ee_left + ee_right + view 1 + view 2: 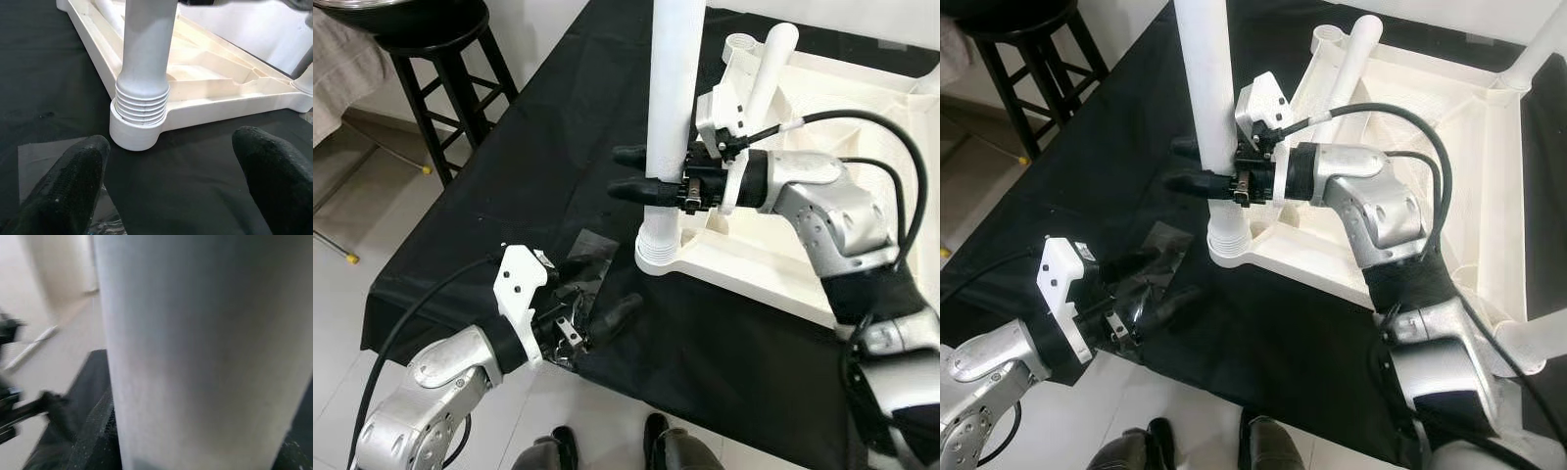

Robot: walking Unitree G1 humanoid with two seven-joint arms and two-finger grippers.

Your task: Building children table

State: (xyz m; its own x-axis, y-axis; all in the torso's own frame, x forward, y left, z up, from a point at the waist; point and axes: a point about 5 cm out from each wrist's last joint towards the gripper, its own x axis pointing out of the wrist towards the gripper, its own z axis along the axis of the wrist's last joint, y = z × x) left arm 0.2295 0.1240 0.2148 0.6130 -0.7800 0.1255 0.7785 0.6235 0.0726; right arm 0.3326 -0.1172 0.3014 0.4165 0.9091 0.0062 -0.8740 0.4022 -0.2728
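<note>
1. The white table top lies upside down on the black cloth, so its corner sockets face up and can accept legs from above.
2. The right gripper is clamped around the upright white leg, just above the leg's threaded end. Its two black fingers pass on either side of the tube. This low hold probably keeps the leg vertical and gives good control for turning.
3. The leg's ribbed thread sits in the round corner socket, directly below the right gripper. Several thread ridges are exposed above the socket rim, so the leg is judged not yet fully screwed home.
4. The right wrist view shows the leg close up between the fingers, which fits a firm grip.
5. The left gripper hovers low over the cloth, near the socket and on the robot's side of it. Its fingers are spread apart and hold nothing. Just below and beside this gripper lies a clear plastic bag, flat on the cloth.
6. A second leg lies loose inside the table top, next to an empty corner socket, beyond the right gripper. It is not seated.
7. A dark stool stands off the cloth, well apart from both grippers.
</note>
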